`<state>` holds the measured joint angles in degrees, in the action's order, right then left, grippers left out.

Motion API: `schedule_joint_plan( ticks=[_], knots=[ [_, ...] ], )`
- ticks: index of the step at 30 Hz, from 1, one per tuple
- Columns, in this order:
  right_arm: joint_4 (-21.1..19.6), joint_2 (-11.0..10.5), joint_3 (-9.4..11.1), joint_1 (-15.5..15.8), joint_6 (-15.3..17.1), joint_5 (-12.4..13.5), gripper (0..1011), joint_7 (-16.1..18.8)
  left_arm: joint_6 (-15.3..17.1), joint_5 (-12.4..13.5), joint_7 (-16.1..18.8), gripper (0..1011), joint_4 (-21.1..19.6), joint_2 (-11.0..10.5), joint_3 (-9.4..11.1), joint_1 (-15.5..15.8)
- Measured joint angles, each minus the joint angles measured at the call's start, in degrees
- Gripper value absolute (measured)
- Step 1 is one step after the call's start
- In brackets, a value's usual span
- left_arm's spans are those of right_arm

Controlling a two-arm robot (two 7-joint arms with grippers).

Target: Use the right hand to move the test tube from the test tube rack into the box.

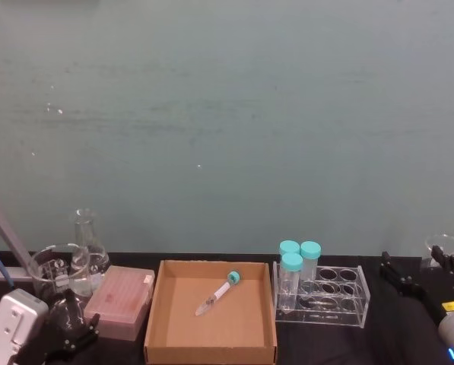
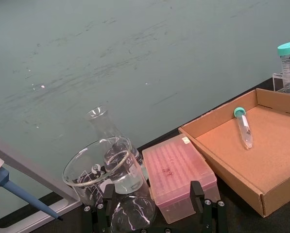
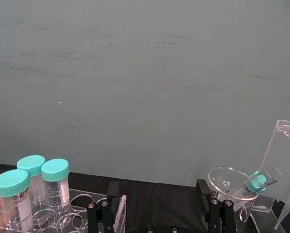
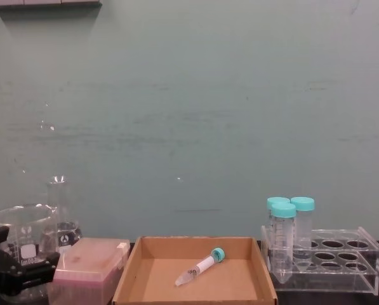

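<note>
Test tube job looks done: biggest item first, the box, brown cardboard tray, sits mid-table between the pink tip box on its left and the test tube rack on its right. Rack is clear acrylic, carries three fat teal-capped tubes at its box-side end, other holes empty. Glass beakers and a flask stand left of the pink box. The test tube, slim with a small teal cap, lies flat on the box floor, diagonal, cap toward the back right corner, tip toward the front left, clear of all walls. In the chest view it lies the same way, tube inside the box.

Right hand is at the right edge, near the rack's far end, well apart from the tube; fingers spread, nothing between them, confirmed in the right wrist view. Left gripper sits low at the left by the beakers, fingers apart and empty, parked.

Judgement: remaining step is retreat only. Do it well by keeping the right arm clear of the rack so the fat tubes don't tip, and not reaching over the box again.
</note>
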<state>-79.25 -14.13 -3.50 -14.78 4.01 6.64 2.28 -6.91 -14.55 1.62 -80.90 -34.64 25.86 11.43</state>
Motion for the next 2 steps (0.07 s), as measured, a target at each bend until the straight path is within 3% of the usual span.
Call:
schedule_joint_plan(
  ticks=[2],
  knots=[
    [0.0, 0.0, 0.0, 0.0, 0.0, 0.0, 1003, 0.0, 0.0, 0.0, 0.0, 1000, 0.0, 0.0, 0.0, 0.0]
  ],
)
